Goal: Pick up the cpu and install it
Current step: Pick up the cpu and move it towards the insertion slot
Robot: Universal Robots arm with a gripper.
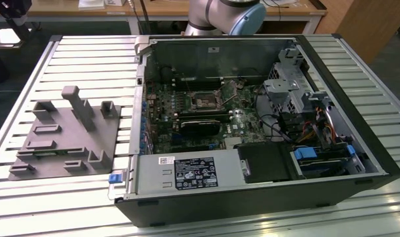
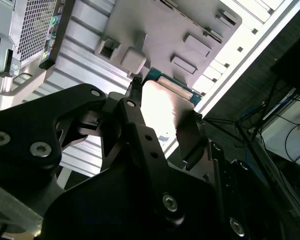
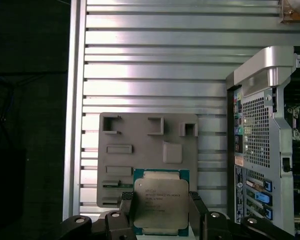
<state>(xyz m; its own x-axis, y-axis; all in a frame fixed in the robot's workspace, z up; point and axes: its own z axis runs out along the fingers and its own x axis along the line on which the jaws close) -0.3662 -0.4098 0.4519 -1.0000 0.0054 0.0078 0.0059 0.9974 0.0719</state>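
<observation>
Cpu (image 3: 159, 200) position, biggest first: slatted table (image 1: 88, 49) carried the open computer case (image 1: 219, 207) and, beside it, the grey fixture plate (image 3: 140, 135), and over that plate's edge the gripper (image 3: 162, 210) held its jaws closed on the chip's two sides (silver top toward the first wrist camera), clear of the plate.

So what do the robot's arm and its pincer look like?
The arm is a silver-grey tube with a rounded light-blue cap at its joint. The pincer is black, built of chunky hinged links dotted with round silver screws, ending in two flat black fingers.
</observation>
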